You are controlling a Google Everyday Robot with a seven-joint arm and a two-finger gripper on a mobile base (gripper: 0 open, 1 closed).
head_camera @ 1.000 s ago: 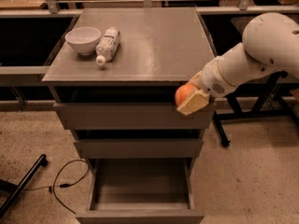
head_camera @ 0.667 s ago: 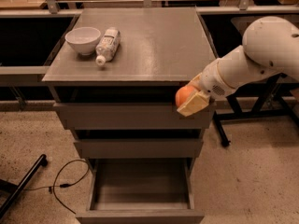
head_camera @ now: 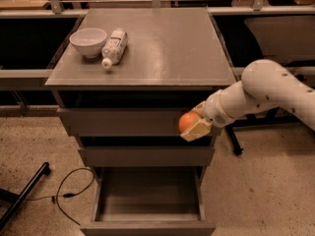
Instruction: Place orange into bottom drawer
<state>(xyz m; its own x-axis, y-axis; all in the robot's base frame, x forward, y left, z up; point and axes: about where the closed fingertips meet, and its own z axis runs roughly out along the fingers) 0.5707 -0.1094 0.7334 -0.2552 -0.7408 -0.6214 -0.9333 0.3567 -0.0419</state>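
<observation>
- We see the gripper (head_camera: 195, 123) at the front right of the grey cabinet (head_camera: 162, 43), level with the top drawer (head_camera: 118, 122) and just in front of its face.
- The gripper's fingers (head_camera: 198, 130) are closed around the orange (head_camera: 187, 120); one tan finger lies under and in front of the fruit, and the other shows just above it.
- The orange is held in the air, clear of the floor and of any drawer, above the right side of the bottom drawer (head_camera: 147, 227).
- The white arm (head_camera: 268, 90) comes in from the right edge of the view and slopes down to the gripper.
- The bottom drawer is pulled out towards us; we can see its bare grey floor and nothing lying in it.
- The middle drawer (head_camera: 147, 156) sits between the top drawer and the open one.
- On the cabinet top, at the back left, a white bowl (head_camera: 88, 42) stands upright, and a plastic bottle (head_camera: 114, 47) lies on its side just beside it, cap towards us.
- On the speckled floor to the left a thin black cable (head_camera: 69, 193) curls near the cabinet, and a black bar (head_camera: 24, 195) lies at an angle further left.
</observation>
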